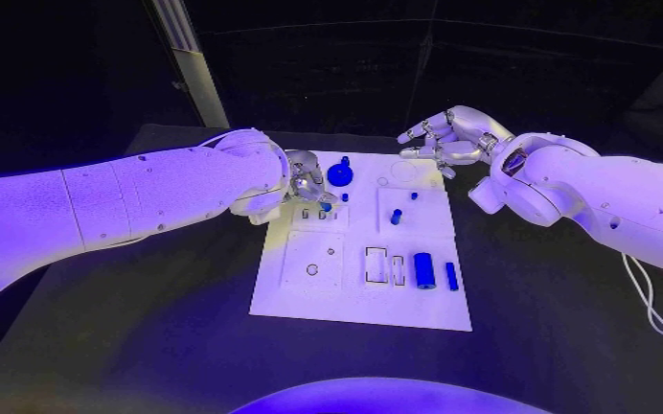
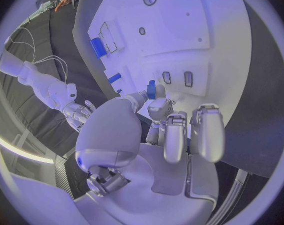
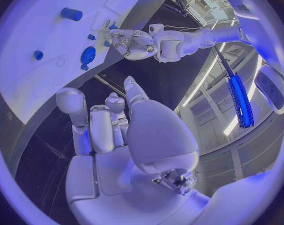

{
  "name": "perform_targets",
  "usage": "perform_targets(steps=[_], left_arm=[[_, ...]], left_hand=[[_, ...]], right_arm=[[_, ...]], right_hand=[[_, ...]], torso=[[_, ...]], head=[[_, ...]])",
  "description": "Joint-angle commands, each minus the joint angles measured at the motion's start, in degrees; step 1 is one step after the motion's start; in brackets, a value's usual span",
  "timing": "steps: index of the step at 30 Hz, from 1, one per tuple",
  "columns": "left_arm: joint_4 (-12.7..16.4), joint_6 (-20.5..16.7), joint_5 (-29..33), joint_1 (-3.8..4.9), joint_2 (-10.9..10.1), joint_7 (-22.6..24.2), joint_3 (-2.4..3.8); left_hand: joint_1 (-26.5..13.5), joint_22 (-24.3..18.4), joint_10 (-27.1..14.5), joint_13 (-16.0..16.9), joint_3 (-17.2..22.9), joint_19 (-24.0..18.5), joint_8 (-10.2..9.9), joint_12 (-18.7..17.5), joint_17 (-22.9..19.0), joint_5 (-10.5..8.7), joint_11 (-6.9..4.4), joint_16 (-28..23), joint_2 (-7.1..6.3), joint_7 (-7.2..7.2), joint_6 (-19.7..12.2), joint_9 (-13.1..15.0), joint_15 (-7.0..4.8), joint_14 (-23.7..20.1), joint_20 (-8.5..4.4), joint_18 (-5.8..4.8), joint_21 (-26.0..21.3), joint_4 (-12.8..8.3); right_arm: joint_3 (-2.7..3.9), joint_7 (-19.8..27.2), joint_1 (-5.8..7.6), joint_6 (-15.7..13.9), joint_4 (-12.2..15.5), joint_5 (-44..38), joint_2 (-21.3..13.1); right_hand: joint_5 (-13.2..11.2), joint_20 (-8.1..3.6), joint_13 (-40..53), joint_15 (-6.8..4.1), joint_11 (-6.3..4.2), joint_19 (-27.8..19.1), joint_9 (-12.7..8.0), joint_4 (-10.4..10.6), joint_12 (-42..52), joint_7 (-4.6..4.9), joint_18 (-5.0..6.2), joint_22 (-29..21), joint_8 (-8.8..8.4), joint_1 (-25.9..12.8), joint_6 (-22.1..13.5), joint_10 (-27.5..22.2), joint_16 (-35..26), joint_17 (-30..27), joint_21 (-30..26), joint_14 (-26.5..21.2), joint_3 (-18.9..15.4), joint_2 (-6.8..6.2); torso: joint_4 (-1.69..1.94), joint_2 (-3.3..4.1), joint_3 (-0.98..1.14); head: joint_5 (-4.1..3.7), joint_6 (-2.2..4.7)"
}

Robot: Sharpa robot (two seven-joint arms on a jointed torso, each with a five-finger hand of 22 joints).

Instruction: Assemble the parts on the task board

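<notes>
While the left hand (image 1: 304,176) sits over the far-left part of the task board (image 1: 311,299), its fingers (image 2: 159,107) pinch a small blue part (image 2: 151,89) between thumb and a fingertip; in the left wrist view the part hangs just left of two small rectangular slots in the board. The other fingers of that hand are curled downward side by side.

Right hand (image 1: 449,141) hovers beyond the board's far-right corner, apart from the board, holding nothing. Its fingers (image 3: 98,122) are loosely bent and spread (nothing between them in the right wrist view).

Board lies in the middle of the black desk (image 1: 553,337), long side running away from the robot. Parts on it:
- a round blue disc-shaped piece with a knob (image 1: 340,174) near the far edge, just beside the left hand;
- a small blue peg (image 1: 413,195) right of centre, far half;
- a short blue cylinder (image 1: 397,216) standing just nearer than that peg;
- a larger blue cylinder (image 1: 424,265) in the near-right area, beside two outlined rectangular recesses;
- a thin blue bar (image 1: 452,275) just right of the larger cylinder, close to the board's right edge.

Near-left quarter of the board shows a small round hole (cannot tell whether anything sits in it).
</notes>
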Motion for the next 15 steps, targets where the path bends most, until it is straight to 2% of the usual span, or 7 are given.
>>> perform_targets(steps=[1,7,12,15], left_arm=[[1.49,-10.17,-3.26,-0.66,-0.92,4.29,-0.27],[2.90,-16.83,-5.29,-2.22,-2.38,6.77,-0.60],[3.61,-21.84,-7.32,-3.61,-3.23,9.58,-0.71],[3.93,-22.86,-7.78,-4.24,-3.62,10.54,-0.74]], left_hand=[[0.02,0.91,0.53,0.23,11.04,0.35,0.32,0.52,15.09,-0.06,-0.08,0.18,-0.59,-0.22,-0.17,0.09,0.09,5.95,-0.04,-0.54,0.43,-10.69],[0.01,1.36,0.99,0.79,11.42,0.58,0.30,1.03,15.09,-0.10,-0.13,0.18,-1.10,-0.26,-0.07,0.08,0.05,5.95,-0.09,-0.63,0.67,-11.05],[0.03,1.74,1.32,1.20,11.64,0.78,0.28,1.39,15.09,-0.11,-0.16,0.18,-1.39,-0.29,0.05,0.05,0.01,5.95,-0.12,-0.70,0.87,-11.24],[0.05,1.76,1.36,1.22,11.69,0.80,0.27,1.41,15.09,-0.12,-0.17,0.18,-1.44,-0.29,0.07,0.04,0.00,5.95,-0.13,-0.71,0.88,-11.28]], right_arm=[[0.04,0.21,0.12,0.48,-0.08,-0.05,-0.14],[0.03,0.27,0.11,0.44,-0.20,0.00,-0.35],[0.03,0.35,0.11,0.35,-0.32,0.01,-0.45],[0.03,0.38,0.10,0.35,-0.39,0.01,-0.48]], right_hand=[[0.19,-0.39,-0.10,-0.22,-0.18,-0.03,-0.02,0.12,-0.09,-0.15,0.68,-0.08,0.40,-0.48,0.23,0.27,-0.38,-0.05,-0.25,1.88,-0.43,0.18],[0.24,-0.39,-0.14,-0.21,-0.17,-0.03,-0.03,0.31,-0.06,-0.15,0.69,-0.19,0.44,-0.79,0.22,0.29,-0.42,-0.06,-0.32,1.88,-0.61,0.31],[0.26,-0.39,-0.18,-0.21,-0.17,-0.02,-0.03,0.39,-0.07,-0.15,0.69,-0.20,0.45,-0.91,0.22,0.29,-0.41,-0.04,-0.34,1.89,-0.67,0.37],[0.26,-0.39,-0.17,-0.21,-0.17,-0.01,-0.04,0.42,-0.06,-0.15,0.69,-0.17,0.46,-0.96,0.21,0.30,-0.42,-0.05,-0.33,1.89,-0.70,0.39]], torso=[[0.23,0.02,-0.03],[0.56,0.05,-0.04],[0.42,0.05,-0.04],[0.35,0.10,-0.03]], head=[[0.02,0.18],[-0.14,-0.05],[0.01,-0.23],[0.16,-0.18]])
